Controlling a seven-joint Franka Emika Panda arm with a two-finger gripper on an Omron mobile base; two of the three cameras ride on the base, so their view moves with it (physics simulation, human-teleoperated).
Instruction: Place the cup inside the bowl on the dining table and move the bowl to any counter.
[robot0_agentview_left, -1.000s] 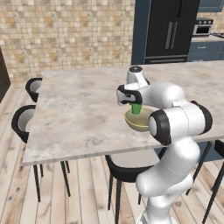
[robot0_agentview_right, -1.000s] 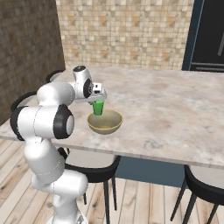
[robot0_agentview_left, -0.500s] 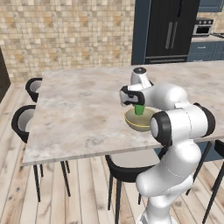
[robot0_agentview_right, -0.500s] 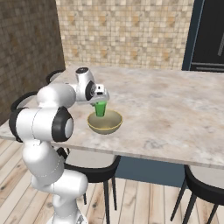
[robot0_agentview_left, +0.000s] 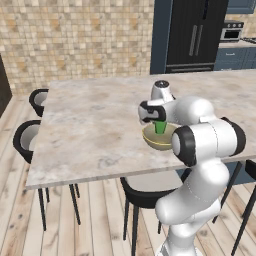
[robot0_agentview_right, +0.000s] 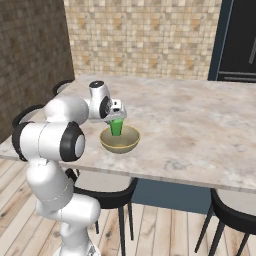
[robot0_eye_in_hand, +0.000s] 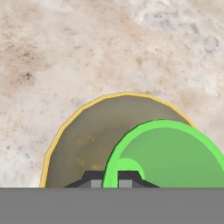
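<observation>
Dining table (robot0_agentview_left: 90, 130) bears bowl (robot0_agentview_left: 152, 140); pincer (robot0_agentview_left: 159, 121) grips cup (robot0_agentview_left: 160, 127).

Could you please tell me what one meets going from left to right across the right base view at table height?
Dark chairs → robot arm → olive bowl with green cup over it → bare dining table.

No readable text or labels, seemingly.

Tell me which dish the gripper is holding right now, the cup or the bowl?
The cup: the small bright green tumbler, pinched at its rim by the gripper over the bowl. The bowl is the wide olive-tan dish sitting on the table.
</observation>
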